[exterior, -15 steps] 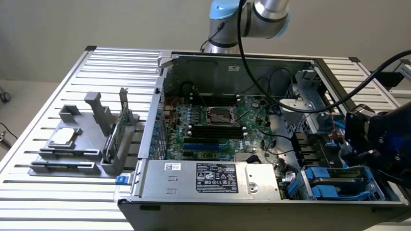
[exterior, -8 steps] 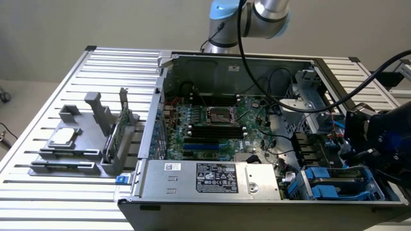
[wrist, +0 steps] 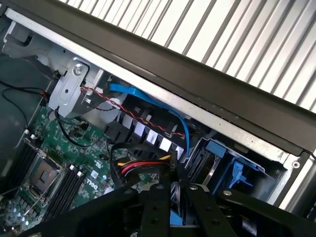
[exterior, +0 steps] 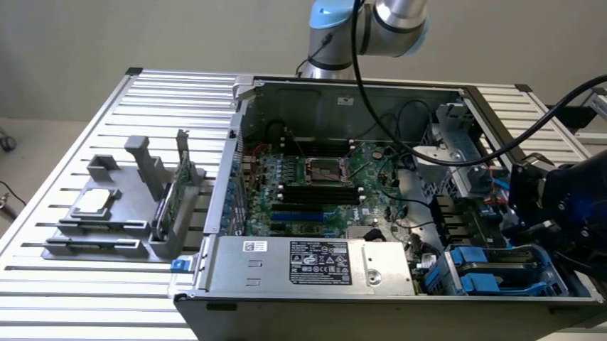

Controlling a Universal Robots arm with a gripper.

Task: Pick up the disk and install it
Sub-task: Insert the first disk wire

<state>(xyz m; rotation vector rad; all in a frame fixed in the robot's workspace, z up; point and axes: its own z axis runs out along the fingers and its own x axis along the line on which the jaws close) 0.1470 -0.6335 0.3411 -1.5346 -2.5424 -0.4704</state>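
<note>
The gripper (wrist: 177, 190) is seen closed on the disk (wrist: 174, 217), of which a thin blue rail and a grey edge are glimpsed between the two black fingers (wrist: 157, 207). In the exterior view the gripper (exterior: 542, 227) is held low inside the open computer case (exterior: 379, 316), at the corner on the exterior view's right. Blue plastic drive bays (exterior: 479, 270) are found just beside and below it, and appear just past the fingertips in the wrist view (wrist: 232, 168). A bundle of red, yellow and black wires (wrist: 140, 165) is seen close to the fingertips. The motherboard (exterior: 313, 185) and the grey power-supply box (exterior: 318, 261) lie farther from the gripper. Well apart from it, outside the case, a grey tray (exterior: 95, 241) carrying a square chip (exterior: 95, 202) is set on the slatted table (exterior: 57, 284).
</note>
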